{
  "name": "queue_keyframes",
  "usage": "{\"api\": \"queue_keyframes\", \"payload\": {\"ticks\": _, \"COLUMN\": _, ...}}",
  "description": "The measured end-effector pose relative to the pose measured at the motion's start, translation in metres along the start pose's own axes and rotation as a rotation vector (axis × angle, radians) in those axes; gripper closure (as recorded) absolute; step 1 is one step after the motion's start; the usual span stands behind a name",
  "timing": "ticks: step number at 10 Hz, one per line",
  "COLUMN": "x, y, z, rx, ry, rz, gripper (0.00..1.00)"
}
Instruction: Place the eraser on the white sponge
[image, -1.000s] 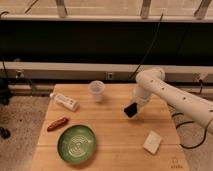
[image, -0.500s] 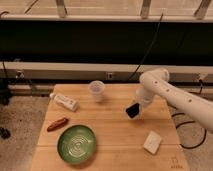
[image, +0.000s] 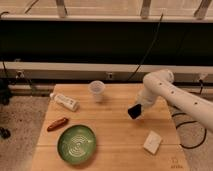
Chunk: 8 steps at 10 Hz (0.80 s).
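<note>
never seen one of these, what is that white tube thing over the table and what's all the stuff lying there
The white tube is a robot arm reaching in from the right. There is only one camera view, taken from above and in front of a wooden table. At the arm's tip is its gripper, the part that grabs things; it hangs above the table's right half and its jaws are shut on a small black eraser. On the table lie a white sponge near the front right corner, a green plate at the front left, a reddish-brown elongated object, a white bottle on its side, and a clear cup standing upright at the back.
</note>
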Motion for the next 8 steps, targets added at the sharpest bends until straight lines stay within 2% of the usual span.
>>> {"api": "queue_keyframes", "payload": {"ticks": 8, "x": 0.002, "y": 0.026, "z": -0.009, "rx": 0.025, "ry": -0.005, "rz": 0.047, "gripper": 1.00}}
